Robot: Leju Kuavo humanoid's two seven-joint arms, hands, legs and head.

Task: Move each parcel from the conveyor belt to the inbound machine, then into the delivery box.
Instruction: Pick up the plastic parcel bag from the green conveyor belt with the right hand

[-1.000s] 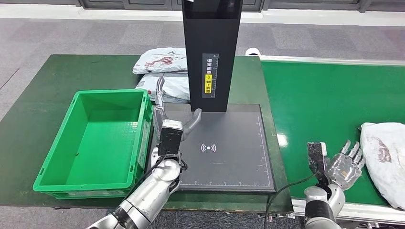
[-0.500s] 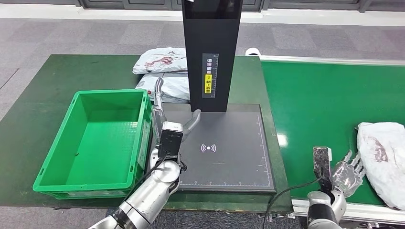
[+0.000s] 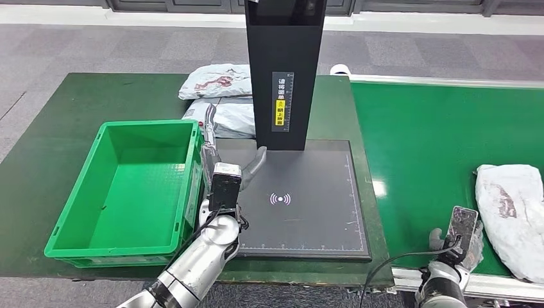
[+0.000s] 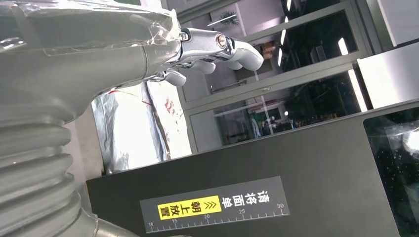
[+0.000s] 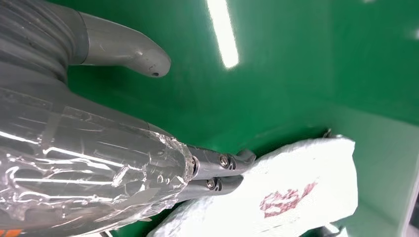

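Green conveyor belt (image 3: 423,135), right hand (image 3: 463,232) spread, fingertips (image 5: 244,159) touching white parcel (image 3: 513,212), nothing gripped

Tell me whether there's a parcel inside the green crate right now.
No, the green crate shows only its bare floor, while parcels lie on the table behind it and on the conveyor belt.

Three parcels (image 3: 511,215), one green crate (image 3: 126,186), one scanner (image 3: 301,199), two hands (image 3: 226,168).
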